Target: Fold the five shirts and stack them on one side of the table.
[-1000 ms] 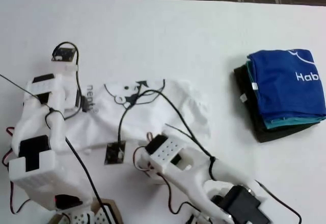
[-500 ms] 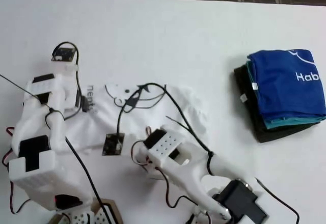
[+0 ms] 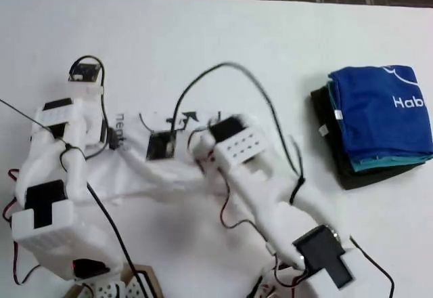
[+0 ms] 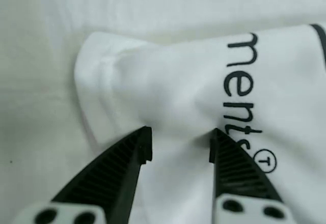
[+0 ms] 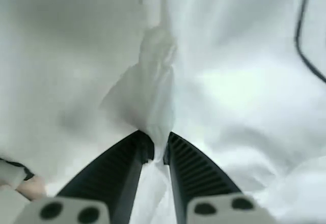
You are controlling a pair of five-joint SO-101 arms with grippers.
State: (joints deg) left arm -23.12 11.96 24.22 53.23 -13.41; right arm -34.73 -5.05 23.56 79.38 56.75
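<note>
Right claw (image 5: 158, 150) pinches white shirt (image 5: 153, 81) tight; left claw (image 4: 178, 145) hangs open over it.

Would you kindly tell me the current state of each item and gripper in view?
white shirt: rumpled on the table, held by the right gripper.
stack: folded shirts, blue on top.
left gripper: open over white shirt.
right gripper: shut on a raised fold.

White shirt (image 4: 168, 96) and blue shirt (image 3: 379, 108) bear lettering.
</note>
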